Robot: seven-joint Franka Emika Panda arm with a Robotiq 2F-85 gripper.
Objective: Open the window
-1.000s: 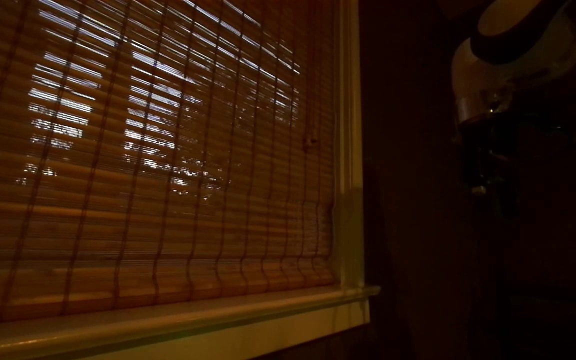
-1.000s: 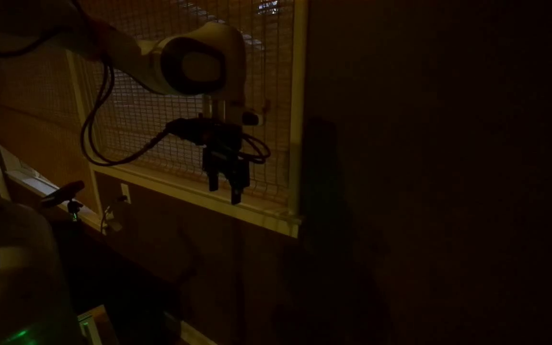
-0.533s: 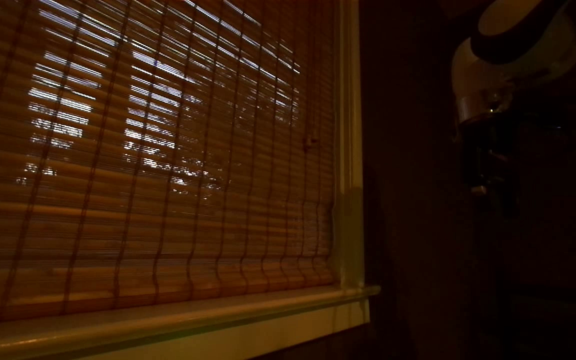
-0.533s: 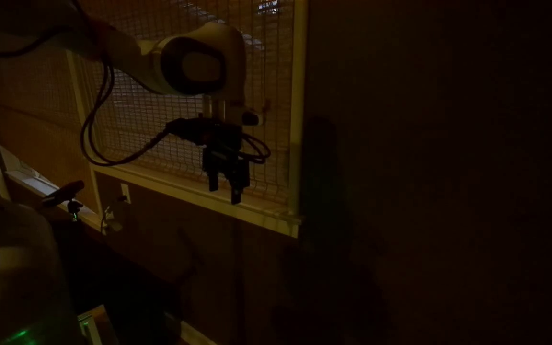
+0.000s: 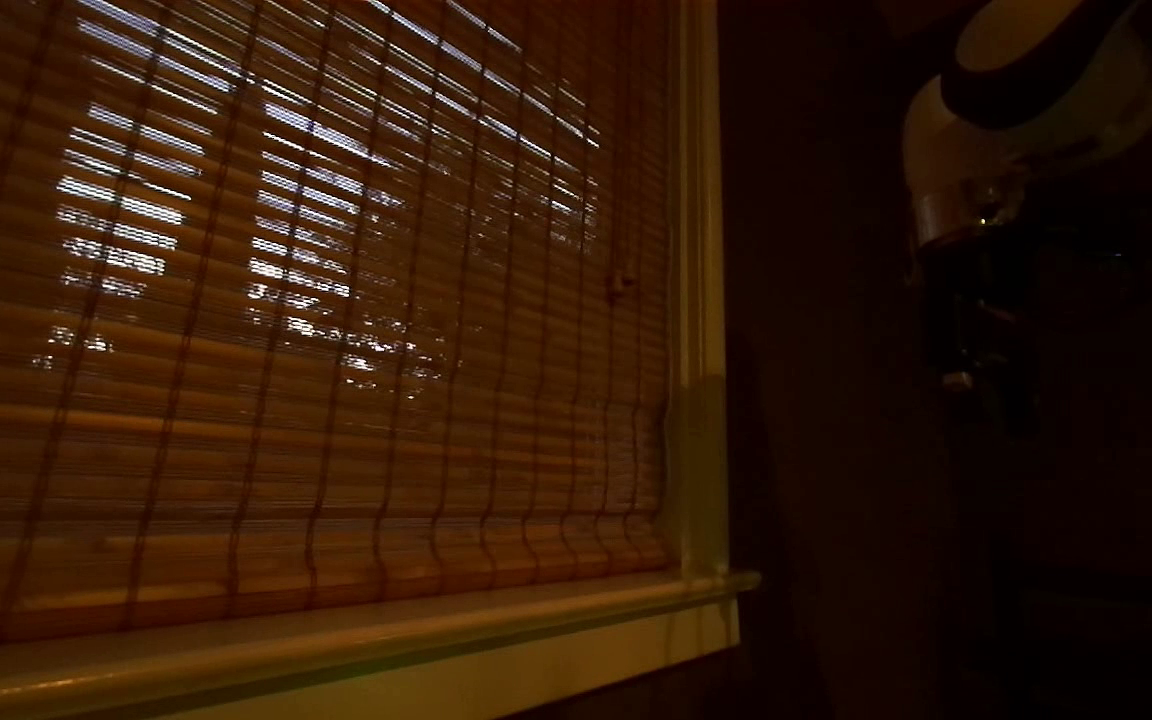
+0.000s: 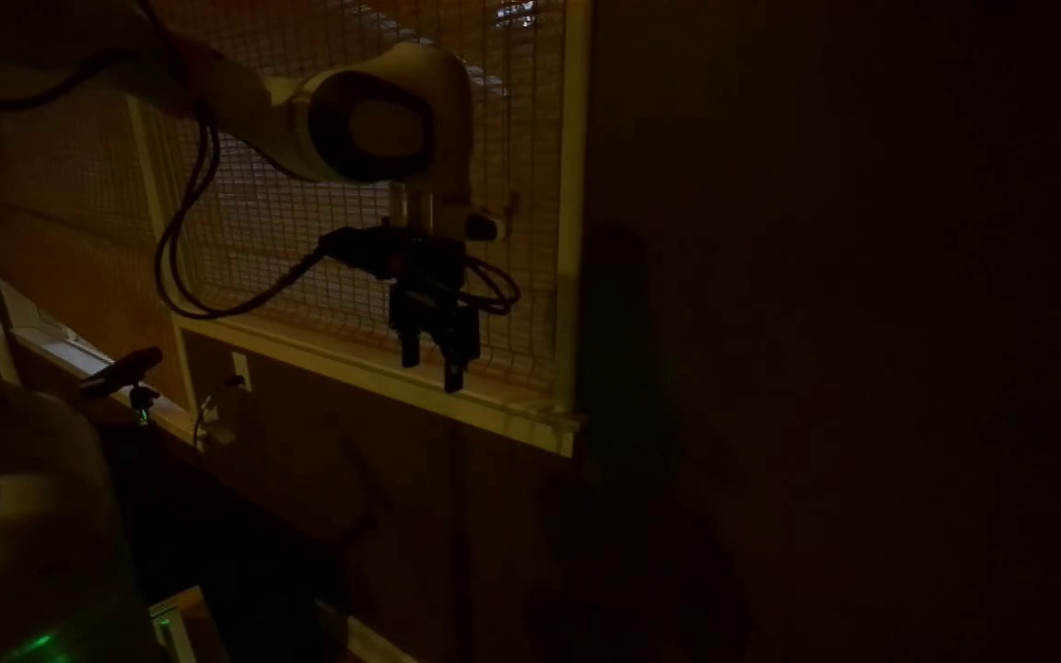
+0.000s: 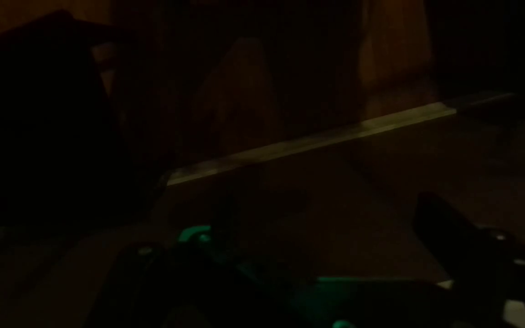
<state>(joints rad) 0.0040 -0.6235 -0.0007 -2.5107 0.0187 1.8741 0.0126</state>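
Observation:
The window (image 5: 701, 300) has a pale frame and sill (image 5: 356, 640); it also shows in an exterior view (image 6: 572, 203) behind my arm. Its reddish-brown slatted blind (image 5: 496, 450) hangs down to the sill, with light through the upper slats. A small cord pull (image 5: 621, 283) hangs at the blind's right side. The glass is hidden behind the blind. My gripper (image 6: 432, 368) points down, with its fingers apart and nothing seen between them. It looks in front of the sill in that view. In the wrist view my gripper (image 7: 326, 209) is very dark, fingers wide apart.
A second window's blind (image 6: 79, 239) hangs at the far left. A small device on a stand (image 6: 125, 373) and an outlet (image 6: 242, 371) are near the wall. A baseboard (image 7: 308, 145) and a large dark object (image 7: 43, 127) show in the wrist view. The scene is dim.

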